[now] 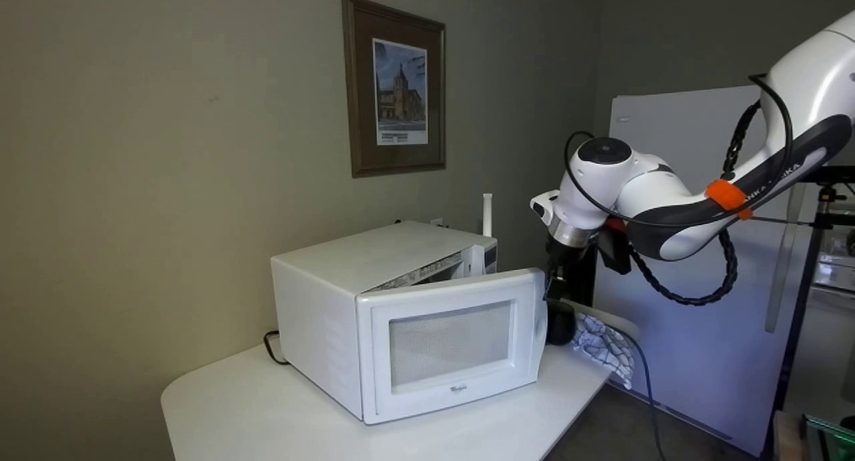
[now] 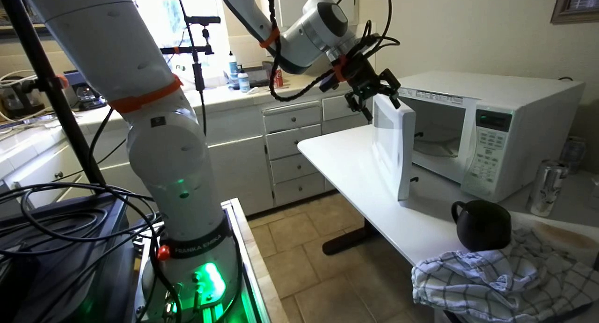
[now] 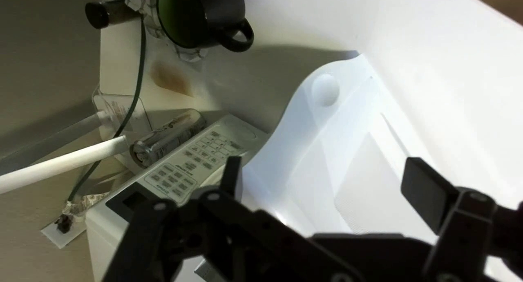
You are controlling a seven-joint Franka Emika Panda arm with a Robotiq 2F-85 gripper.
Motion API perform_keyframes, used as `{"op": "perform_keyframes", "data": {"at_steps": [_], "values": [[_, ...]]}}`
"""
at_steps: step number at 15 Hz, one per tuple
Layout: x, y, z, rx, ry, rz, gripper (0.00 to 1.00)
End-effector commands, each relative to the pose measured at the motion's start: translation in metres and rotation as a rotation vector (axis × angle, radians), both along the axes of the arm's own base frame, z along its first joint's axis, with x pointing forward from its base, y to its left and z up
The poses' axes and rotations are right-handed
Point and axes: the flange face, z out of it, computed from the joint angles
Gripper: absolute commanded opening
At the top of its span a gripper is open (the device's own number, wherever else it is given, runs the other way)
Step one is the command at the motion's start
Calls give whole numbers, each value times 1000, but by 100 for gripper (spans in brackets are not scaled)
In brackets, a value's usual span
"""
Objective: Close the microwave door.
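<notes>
1. You have one gripper (image 3: 325,175), and its two fingers (image 3: 427,196) are spread wide apart.
2. It hangs at the end of your one white robot arm (image 1: 815,80), close to the top of the one microwave door (image 1: 454,351), on the door's outer side. You can't tell from these views if they touch.
3. Your one microwave (image 1: 320,334) sits on one white bench (image 1: 247,407), near the wall (image 1: 200,147).
4. Its door stands part way open, so you can see inside the box in an exterior view. The door has one big grey window (image 1: 451,344), and two small dark hooks (image 2: 414,179) poke out of its inner side.
5. You have one dark mug (image 2: 484,225) by one checked cloth (image 2: 472,276).
6. One silver can (image 2: 548,187) stands on the bench, near the side with the buttons (image 2: 491,150).
7. One framed picture (image 1: 401,93) hangs higher than the microwave.
8. One tall white fridge (image 1: 688,341) stands behind your arm in an exterior view.
9. Far back, you can spot two bottles (image 2: 243,82), one red can (image 2: 279,78) and one stack of four drawers (image 2: 283,147).
</notes>
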Motion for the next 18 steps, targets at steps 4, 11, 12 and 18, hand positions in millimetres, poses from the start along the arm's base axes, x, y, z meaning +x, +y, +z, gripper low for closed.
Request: {"op": "perform_keyframes", "data": {"at_steps": [4,11,12,18], "values": [[2,-4,-9,177,-61,-114,100],[20,-12,-44,226,-42,-196,100],[26,-20,-45,219,-50,-213,100],[64,-58,-30,208,-86,-264,100]]}}
